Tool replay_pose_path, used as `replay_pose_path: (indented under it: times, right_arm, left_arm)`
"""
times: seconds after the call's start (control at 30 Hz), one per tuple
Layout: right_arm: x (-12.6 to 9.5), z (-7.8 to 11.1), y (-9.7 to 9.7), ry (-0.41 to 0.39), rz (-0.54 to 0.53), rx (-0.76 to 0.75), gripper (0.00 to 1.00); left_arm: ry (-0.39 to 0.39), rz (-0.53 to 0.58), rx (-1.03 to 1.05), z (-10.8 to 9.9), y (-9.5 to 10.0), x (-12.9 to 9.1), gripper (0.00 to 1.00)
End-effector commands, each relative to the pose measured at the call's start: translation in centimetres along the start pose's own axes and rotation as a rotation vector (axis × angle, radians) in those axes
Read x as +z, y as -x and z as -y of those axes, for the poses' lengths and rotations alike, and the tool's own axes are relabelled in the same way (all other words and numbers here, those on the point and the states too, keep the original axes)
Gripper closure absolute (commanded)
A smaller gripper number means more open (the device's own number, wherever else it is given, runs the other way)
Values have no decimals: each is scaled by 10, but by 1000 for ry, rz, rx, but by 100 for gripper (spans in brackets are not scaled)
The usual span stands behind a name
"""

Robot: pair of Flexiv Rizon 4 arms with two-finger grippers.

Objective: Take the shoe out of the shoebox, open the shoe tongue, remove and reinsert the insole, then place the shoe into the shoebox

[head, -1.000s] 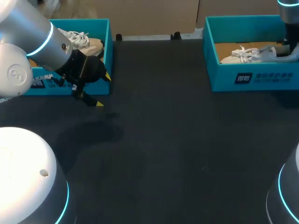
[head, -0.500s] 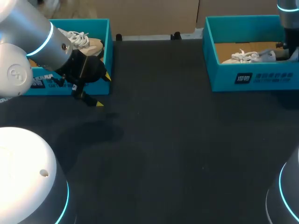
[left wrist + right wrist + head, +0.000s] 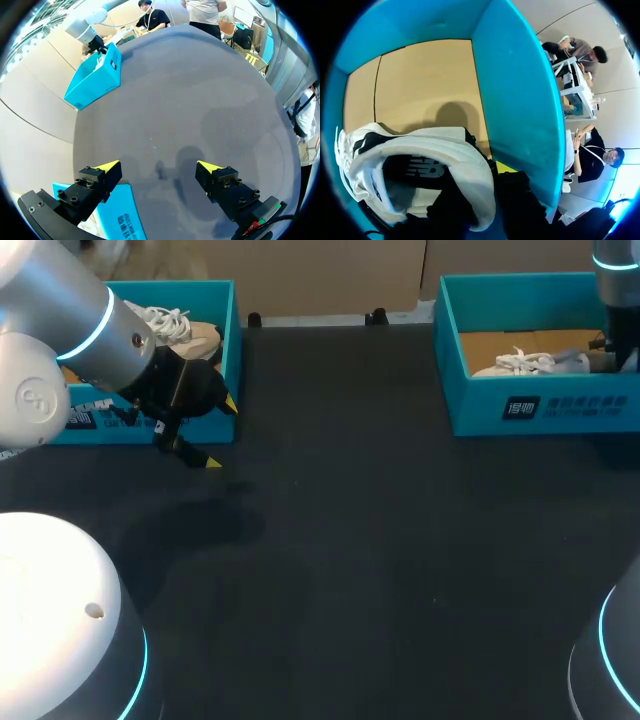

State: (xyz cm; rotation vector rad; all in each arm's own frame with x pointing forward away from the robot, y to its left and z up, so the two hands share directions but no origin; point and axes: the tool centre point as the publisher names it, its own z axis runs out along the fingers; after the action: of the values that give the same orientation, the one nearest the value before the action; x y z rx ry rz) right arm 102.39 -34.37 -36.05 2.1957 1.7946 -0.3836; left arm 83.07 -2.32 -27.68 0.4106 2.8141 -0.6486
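Note:
A white shoe [image 3: 525, 362] with white laces lies in the right teal shoebox [image 3: 540, 408] at the table's back right. My right gripper [image 3: 612, 352] is at its heel. In the right wrist view the padded heel collar of the shoe [image 3: 420, 150] sits pinched between the two dark fingers of my right gripper [image 3: 487, 200], one inside the shoe and one outside, next to the box wall [image 3: 515, 90]. My left gripper [image 3: 220, 432] hangs open by the front right corner of the left shoebox [image 3: 232, 330], with nothing between its fingers [image 3: 159, 167].
The left shoebox holds a beige shoe [image 3: 190, 335] with white laces. Its corner [image 3: 117, 215] lies under one left finger. Black tabletop [image 3: 350, 540] stretches between the two boxes and toward the front.
The white shoe has sunk lower and flatter into the right box, its heel coming down with my right gripper. The left arm has not moved.

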Motion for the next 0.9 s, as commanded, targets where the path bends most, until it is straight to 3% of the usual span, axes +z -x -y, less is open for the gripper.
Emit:
replay_pose_path:
  times: [0.03, 0.33, 0.67, 0.9]
  right_arm:
    - [-1, -2, -1, 2, -1, 1, 68]
    - [-7, -1, -2, 11, -6, -11, 65]
    - [-22, 6, -2, 21, -33, -40, 50]
    - [-41, 8, 5, 45, -51, -48, 21]
  left_arm:
    - [2, 0, 0, 0, 0, 0, 0]
    - [2, 0, 0, 0, 0, 0, 0]
    - [2, 0, 0, 0, 0, 0, 0]
    - [2, 0, 0, 0, 0, 0, 0]
